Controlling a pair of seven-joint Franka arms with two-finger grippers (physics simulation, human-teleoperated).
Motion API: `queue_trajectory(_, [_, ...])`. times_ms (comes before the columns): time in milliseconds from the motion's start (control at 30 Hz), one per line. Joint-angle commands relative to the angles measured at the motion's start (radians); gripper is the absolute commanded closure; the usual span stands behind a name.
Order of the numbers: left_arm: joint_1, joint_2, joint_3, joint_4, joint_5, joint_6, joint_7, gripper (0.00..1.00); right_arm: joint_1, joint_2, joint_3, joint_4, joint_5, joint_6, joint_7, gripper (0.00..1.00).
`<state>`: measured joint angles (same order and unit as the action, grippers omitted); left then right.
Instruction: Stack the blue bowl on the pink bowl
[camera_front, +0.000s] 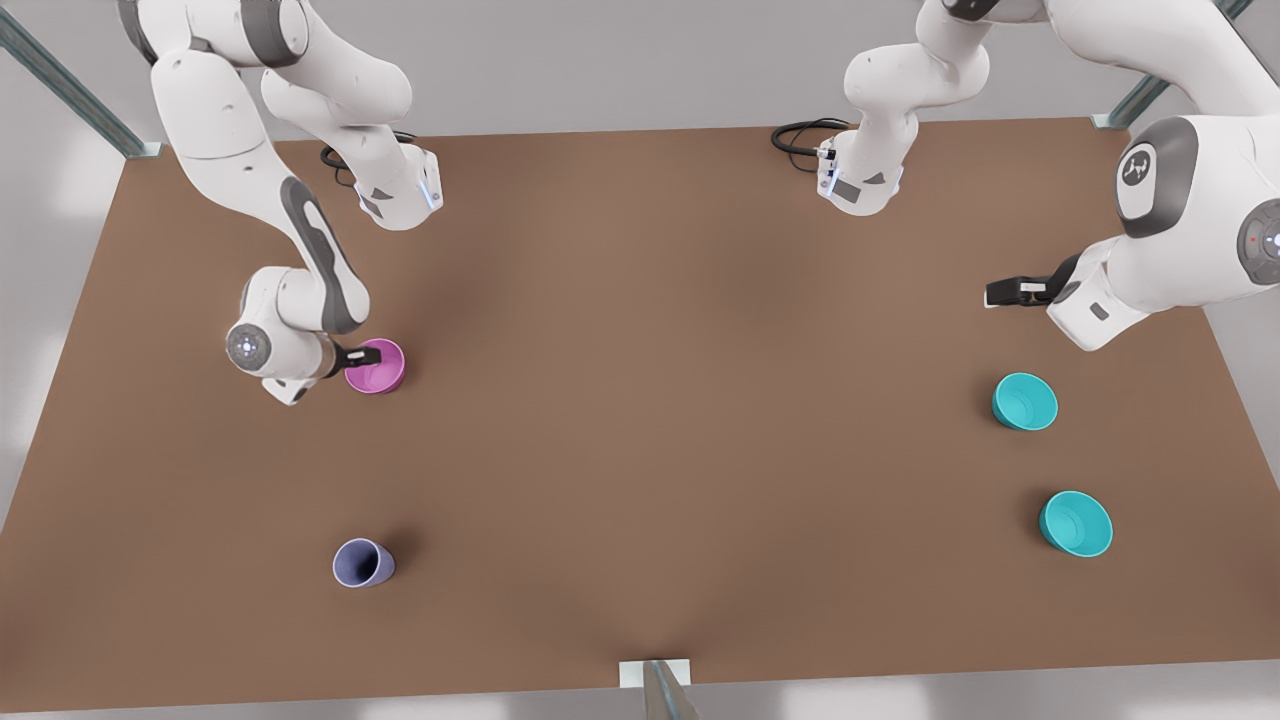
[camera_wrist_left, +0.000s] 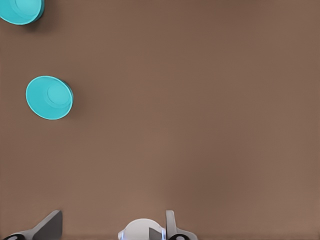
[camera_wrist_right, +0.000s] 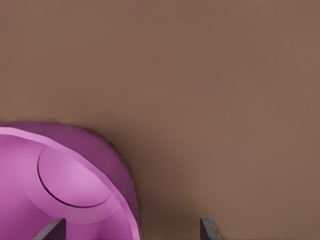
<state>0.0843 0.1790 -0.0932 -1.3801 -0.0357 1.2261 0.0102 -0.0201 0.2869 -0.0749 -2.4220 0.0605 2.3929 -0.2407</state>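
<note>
Right gripper: at the pink bowl on the front view's left, fingers spread astride its rim, seemingly not clamped.
Left gripper: hovering on the front view's right, fingers apart, holding nothing.
Blue bowl: on the table near the left gripper, beside a second teal bowl.

Even soft light, faint shadows, sharp

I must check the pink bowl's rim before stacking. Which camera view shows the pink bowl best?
The right wrist view: the pink bowl is close, with its inside, base and near rim plain, though cut off at the edge. The front view shows the whole bowl, small, at the right gripper.
</note>
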Motion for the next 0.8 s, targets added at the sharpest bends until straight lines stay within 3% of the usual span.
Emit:
queue_trajectory(0, [0.002, -0.001, 0.000, 0.001, 0.000, -0.004, 0.001, 0.00, 0.000, 0.031, 0.006, 0.023, 0.036, 0.037, -0.020, 0.00])
queue_trajectory(67, [0.002, -0.001, 0.001, 0.001, 0.000, -0.010, 0.001, 0.00, 0.000, 0.038, 0.006, 0.044, 0.036, 0.034, -0.020, 0.00])
queue_trajectory(100, [0.000, -0.001, 0.001, 0.001, 0.000, -0.010, 0.001, 0.00, 0.000, 0.037, 0.006, 0.052, 0.036, 0.020, -0.017, 0.11])
queue_trajectory(167, [0.002, -0.001, 0.000, 0.001, 0.000, -0.010, 0.002, 0.00, 0.000, 0.028, 0.007, 0.069, 0.036, -0.023, -0.019, 0.56])
queue_trajectory(233, [0.000, -0.001, 0.000, 0.001, 0.000, -0.010, 0.001, 0.00, 0.002, 0.023, 0.009, 0.075, 0.036, -0.041, -0.017, 0.79])
queue_trajectory(433, [0.000, -0.001, 0.000, 0.001, 0.000, -0.010, 0.002, 0.00, -0.001, 0.026, 0.046, 0.147, 0.065, -0.090, -0.022, 0.79])
queue_trajectory(533, [0.000, -0.003, 0.000, 0.007, 0.000, -0.010, 0.002, 0.00, 0.018, 0.011, 0.293, 0.351, 0.318, -0.250, 0.179, 0.79])
queue_trajectory(567, [0.000, -0.003, 0.000, 0.004, 0.000, -0.010, 0.002, 0.00, 0.084, 0.037, 0.305, 0.417, 0.358, -0.250, 0.285, 0.79])
queue_trajectory(700, [-0.001, -0.001, 0.000, 0.007, 0.000, -0.007, 0.002, 0.00, 0.411, 0.442, 0.297, 1.023, 0.383, -0.202, 0.938, 0.79])
queue_trajectory(767, [-0.001, -0.001, 0.000, 0.007, -0.001, -0.007, 0.002, 0.00, 0.511, 0.603, 0.276, 1.238, 0.219, -0.201, 1.185, 0.79])
